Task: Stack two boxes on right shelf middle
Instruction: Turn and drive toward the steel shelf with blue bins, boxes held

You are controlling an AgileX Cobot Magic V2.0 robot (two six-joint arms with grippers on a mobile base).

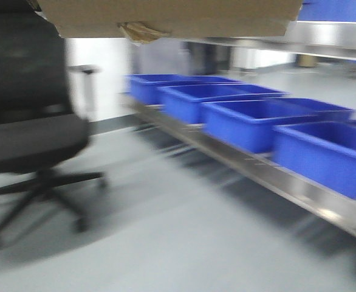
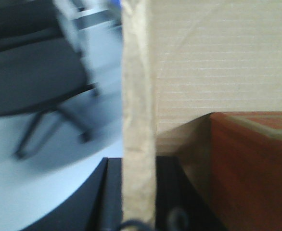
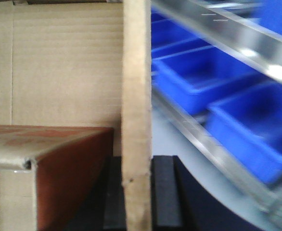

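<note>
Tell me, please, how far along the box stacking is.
Done: the large cardboard box is lifted. In hand: left gripper and right gripper each clamp its wall, a reddish-brown box alongside. Left: setting both on the steel shelf, where only blue bins show.

bright, even indoor light; heavy motion blur smears all three views, glare on steel rail (image 3: 275,72).

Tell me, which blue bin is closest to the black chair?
The leftmost blue bin, at the row's far end; the others sit further right, away from the black chair.
</note>
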